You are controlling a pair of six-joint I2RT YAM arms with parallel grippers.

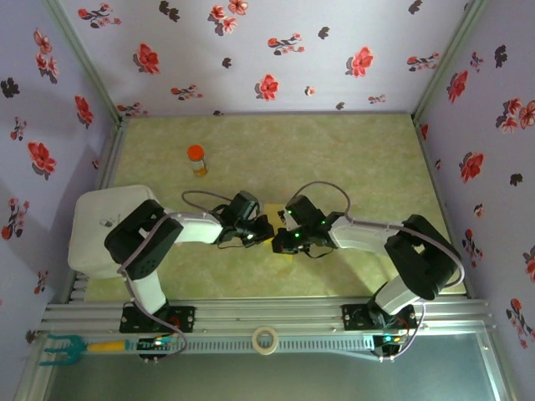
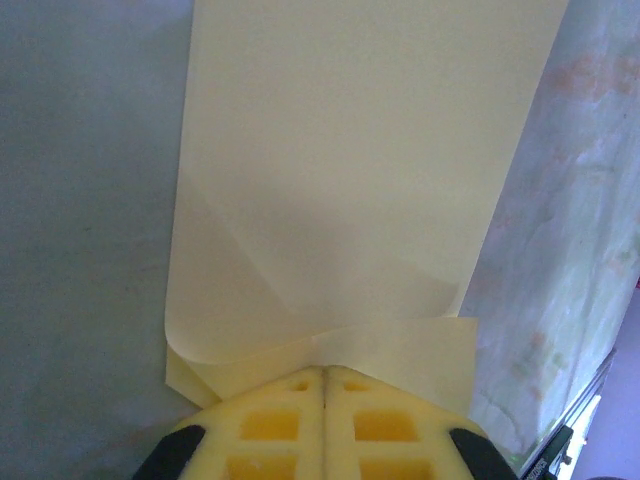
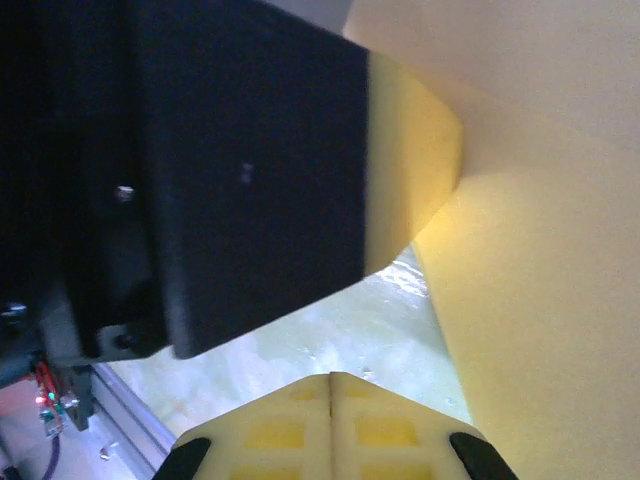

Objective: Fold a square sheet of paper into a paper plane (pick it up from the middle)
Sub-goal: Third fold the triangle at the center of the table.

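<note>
The square sheet of paper (image 2: 350, 180) is yellow and folded into layers, with a diagonal crease and a curled lower flap. Whether it has the paper plane's shape I cannot tell. My left gripper (image 2: 325, 372) is shut on its near edge, and the sheet stretches away from the pads. In the top view both grippers meet at the table's middle, left gripper (image 1: 266, 232) against right gripper (image 1: 281, 239), hiding most of the sheet. My right gripper (image 3: 331, 377) is shut with nothing in it. It sits at the front of the paper (image 3: 540, 300) and below the left gripper's pad (image 3: 410, 150).
A small orange-capped bottle (image 1: 196, 159) stands upright at the back left of the green table (image 1: 351, 159). A white box (image 1: 96, 225) sits by the left arm. A tape roll (image 1: 266, 339) lies on the front rail, and floral walls close three sides.
</note>
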